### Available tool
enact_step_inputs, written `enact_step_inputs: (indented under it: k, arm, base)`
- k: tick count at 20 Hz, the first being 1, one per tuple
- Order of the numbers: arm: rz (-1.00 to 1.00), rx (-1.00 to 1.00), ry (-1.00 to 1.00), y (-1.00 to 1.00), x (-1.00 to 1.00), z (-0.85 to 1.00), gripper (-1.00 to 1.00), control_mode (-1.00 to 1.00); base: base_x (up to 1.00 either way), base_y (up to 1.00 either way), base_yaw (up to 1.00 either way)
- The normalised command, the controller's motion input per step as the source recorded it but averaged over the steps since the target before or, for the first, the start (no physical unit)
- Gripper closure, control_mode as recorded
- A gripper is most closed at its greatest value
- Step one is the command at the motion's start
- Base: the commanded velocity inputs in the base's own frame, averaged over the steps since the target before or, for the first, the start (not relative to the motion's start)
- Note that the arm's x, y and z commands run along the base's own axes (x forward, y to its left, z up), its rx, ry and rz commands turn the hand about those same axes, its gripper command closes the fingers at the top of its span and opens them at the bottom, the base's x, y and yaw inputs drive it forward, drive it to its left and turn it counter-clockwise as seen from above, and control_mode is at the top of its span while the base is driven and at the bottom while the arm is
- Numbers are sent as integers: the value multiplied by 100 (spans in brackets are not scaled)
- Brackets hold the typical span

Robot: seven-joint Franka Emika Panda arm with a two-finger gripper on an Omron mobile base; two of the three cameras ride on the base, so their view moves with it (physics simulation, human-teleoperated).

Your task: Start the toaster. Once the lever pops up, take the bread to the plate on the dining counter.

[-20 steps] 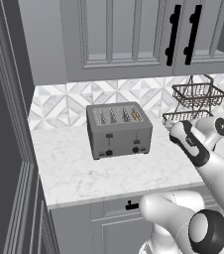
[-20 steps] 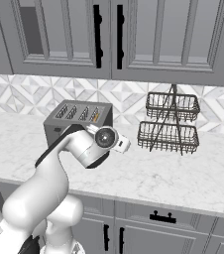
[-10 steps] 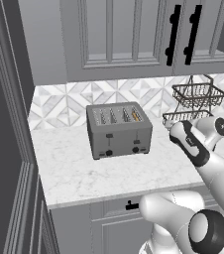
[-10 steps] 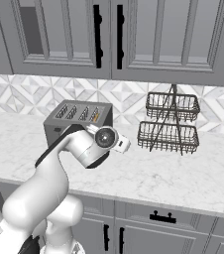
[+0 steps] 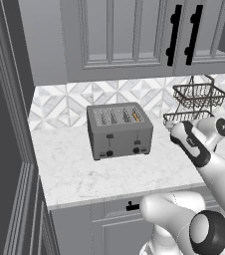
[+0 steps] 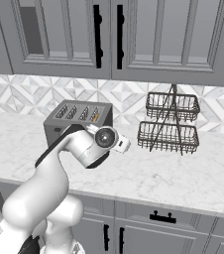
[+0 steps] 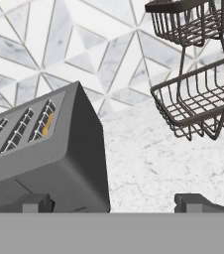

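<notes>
Bring the wide-open, empty gripper (image 7: pixel 113 203) left to the toaster (image 5: pixel 119 130) front and press the right-hand lever (image 5: pixel 137 142) straight down.

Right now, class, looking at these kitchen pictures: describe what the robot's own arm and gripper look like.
The arm is glossy white, built of rounded tube-like segments with bulbous joints. A black band wraps the forearm, and grey round caps with dark rings mark the joints. The gripper has two small, dark, blocky fingertips. No cables are visible.
</notes>
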Motion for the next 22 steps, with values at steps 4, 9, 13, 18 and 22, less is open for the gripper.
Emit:
enact_step_inputs:
  k: [4,9,13,18,22]
  arm:
    - [0,0,0,0,0,0,-100,-100]
    - [0,0,0,0,0,0,-100,-100]
    - [0,0,0,0,0,0,-100,-100]
    - [0,0,0,0,0,0,-100,-100]
    - [0,0,0,0,0,0,-100,-100]
  base:
    - [0,0,0]
    - [0,0,0]
    - [0,0,0]
    - [0,0,0]
    - [0,0,0]
